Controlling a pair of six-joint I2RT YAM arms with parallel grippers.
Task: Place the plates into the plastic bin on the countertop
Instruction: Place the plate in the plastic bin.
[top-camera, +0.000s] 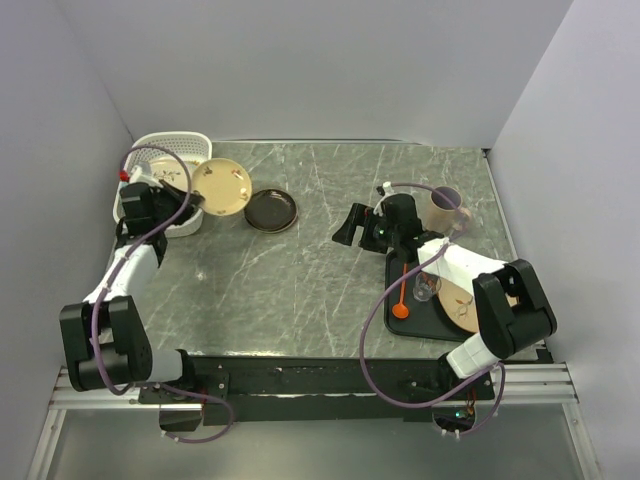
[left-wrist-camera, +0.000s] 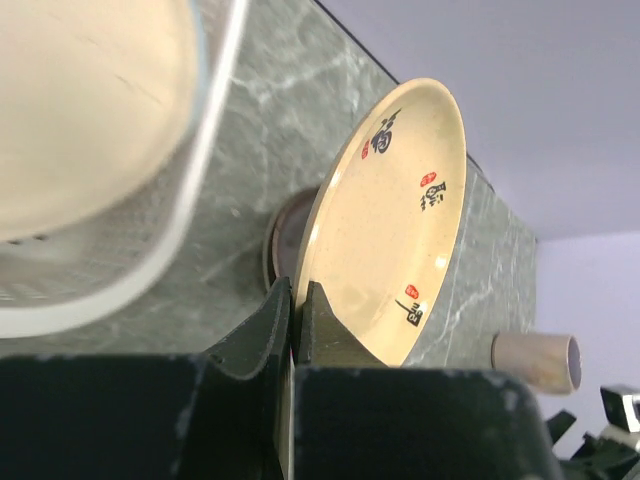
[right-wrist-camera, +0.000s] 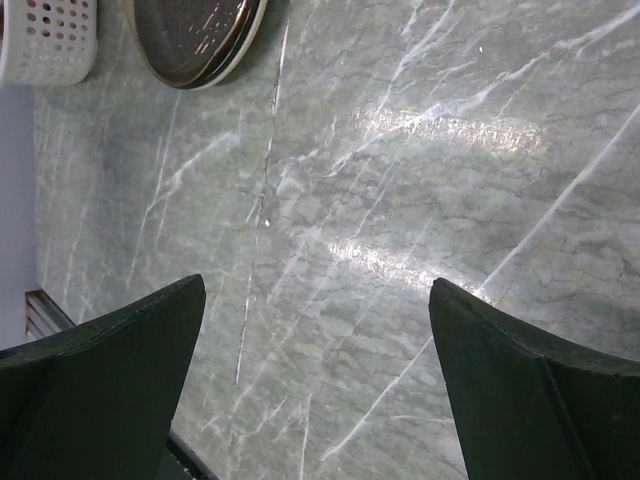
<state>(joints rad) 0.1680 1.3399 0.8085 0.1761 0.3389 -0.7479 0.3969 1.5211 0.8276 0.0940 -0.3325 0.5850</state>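
The left end effector (left-wrist-camera: 297, 300) is clenched on the rim of a cream plate (left-wrist-camera: 390, 220) marked with black characters and small red stamps. The plate stands out beyond the fingertips, tipped only moderately, with its face turned up. The plastic bin (left-wrist-camera: 180, 230) sits just to one side of this end effector, its lattice wall close by the fingers, and a pale surface inside it is too blurred to name. A dark brown plate (left-wrist-camera: 285, 235) lies on the tabletop (top-camera: 320, 270) past the held plate, partly hidden behind it. The step in hand looks like carrying the cream plate over the bin wall and setting it inside. To do it well, the plate's lower edge should be lifted above the bin's rim before it swings across, since a pinch on so narrow a strip of rim could let the plate pivot if it knocks the wall. Levelling the wrist over the opening would likely help, then lowering until the plate rests on whatever is inside, and only then letting the fingers part. A loop of cable (top-camera: 150, 152) from the left arm arcs over the bin and may brush its rim. The right end effector (right-wrist-camera: 315, 300) hangs released, fingers wide, with bare tabletop beneath and the dark brown plate well ahead, so it is clear of the move.
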